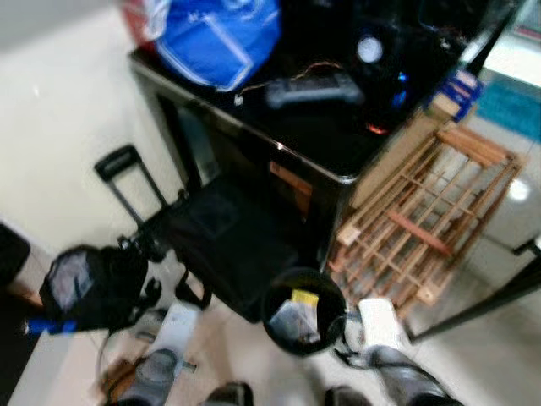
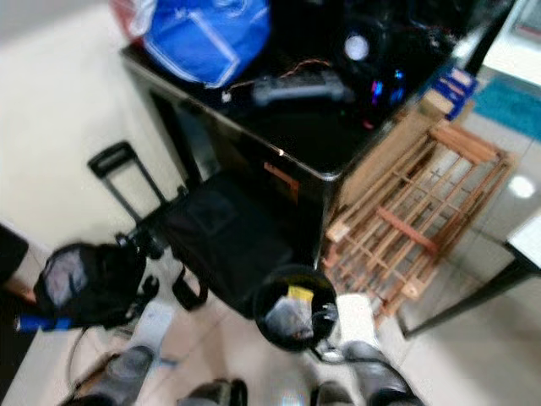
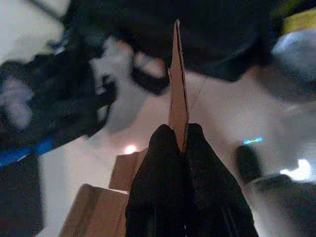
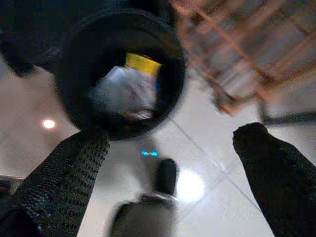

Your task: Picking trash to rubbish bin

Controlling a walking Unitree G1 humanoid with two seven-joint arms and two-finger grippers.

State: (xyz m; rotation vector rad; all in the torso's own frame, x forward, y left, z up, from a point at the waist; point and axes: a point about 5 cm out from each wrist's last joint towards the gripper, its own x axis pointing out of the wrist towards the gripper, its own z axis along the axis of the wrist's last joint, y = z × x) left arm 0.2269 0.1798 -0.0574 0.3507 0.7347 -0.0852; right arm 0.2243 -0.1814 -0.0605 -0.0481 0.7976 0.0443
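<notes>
A thin, flat piece of brown cardboard (image 3: 177,89) stands edge-on, clenched between the black fingers of the left pincer (image 3: 181,143). Just beyond the right pincer (image 4: 173,163), whose textured fingers (image 4: 74,168) are spread wide with nothing between them, sits the round black bin (image 4: 170,54), holding crumpled pale trash (image 4: 126,91) and something yellow. A slatted wooden rack (image 1: 431,211) leans beside the bin.

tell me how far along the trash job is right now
Some trash, a yellow item and pale wrapping, already lies in the black rubbish bin. The left gripper is shut on a cardboard piece, not yet binned. The right gripper is open near the bin.
</notes>
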